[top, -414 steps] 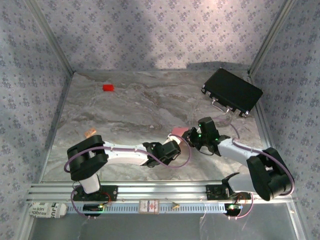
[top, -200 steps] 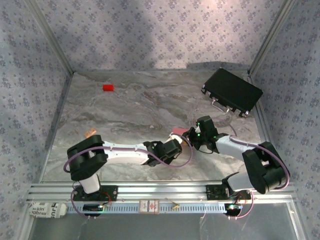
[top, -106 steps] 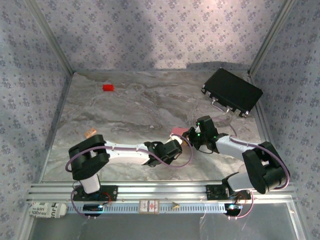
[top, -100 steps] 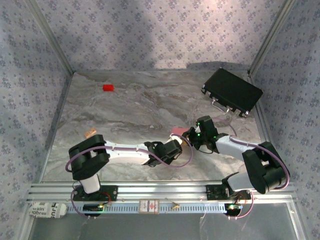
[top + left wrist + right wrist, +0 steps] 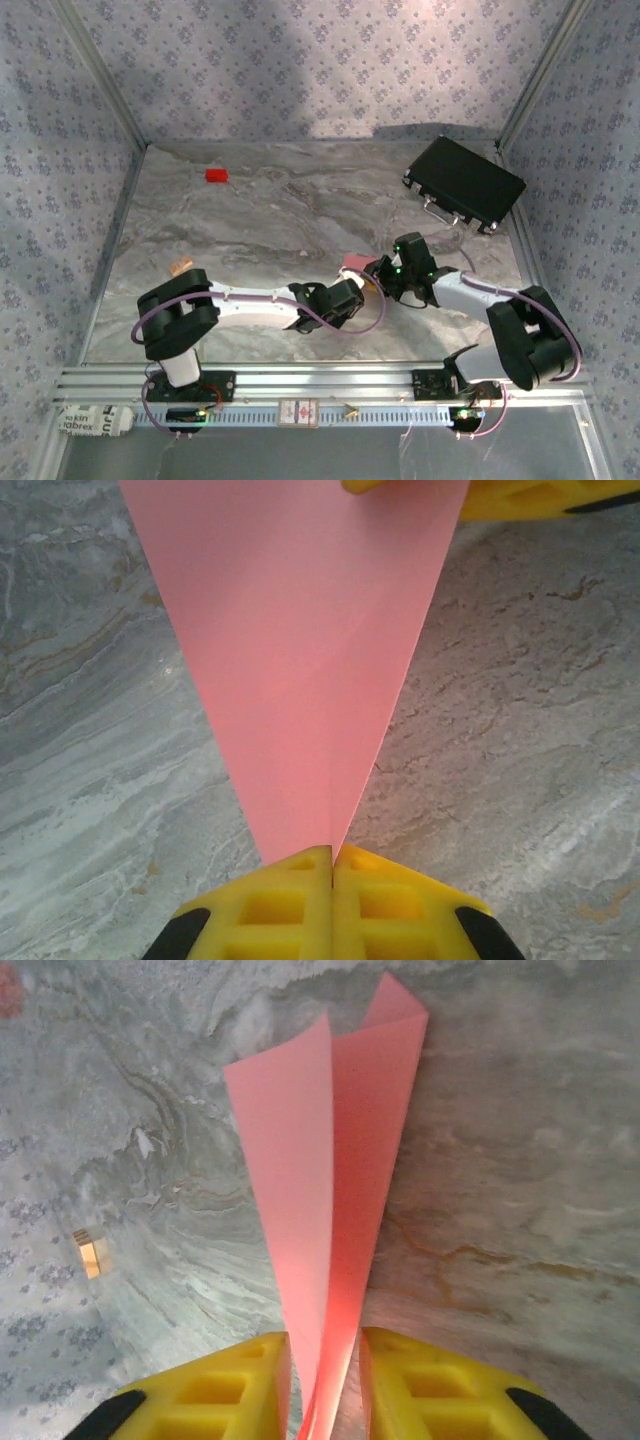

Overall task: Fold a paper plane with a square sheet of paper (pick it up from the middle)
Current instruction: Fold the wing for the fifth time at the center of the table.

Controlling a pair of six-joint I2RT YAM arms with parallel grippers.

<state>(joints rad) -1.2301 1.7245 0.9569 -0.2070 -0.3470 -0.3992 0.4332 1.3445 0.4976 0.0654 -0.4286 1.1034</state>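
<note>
The two yellow fingers (image 5: 270,910) of the left gripper (image 5: 333,852) are pressed flat together, with no gap between them, and they pinch the pointed tip of the one paper plane (image 5: 300,660). From that tip the pink paper widens into a long triangle with a faint centre crease, and it hangs just above the table (image 5: 250,220).

The two fingers (image 5: 250,1380) of the right gripper (image 5: 325,1360) stand a narrow way apart. The other end of the same plane runs through the gap between them. Its two folded layers lie close to the left-hand pad in the right wrist view, and the pads do not press on the paper. Beyond these fingers the layers spread into two flaps that end in blunt corners.

From above, the two grippers meet nose to nose a little right of the table's middle, on its near half, and a small patch of pink shows between them. The left arm (image 5: 250,300) reaches in low from the near left. The right arm (image 5: 470,295) bends in from the near right.

Three other things lie on the grey marbled top, all well apart from the plane:
- One small red block (image 5: 216,175) at the far left.
- One black case (image 5: 463,183), set at an angle in the far right corner.
- One small tan block (image 5: 181,266) by the left edge, near the left arm's elbow.
</note>
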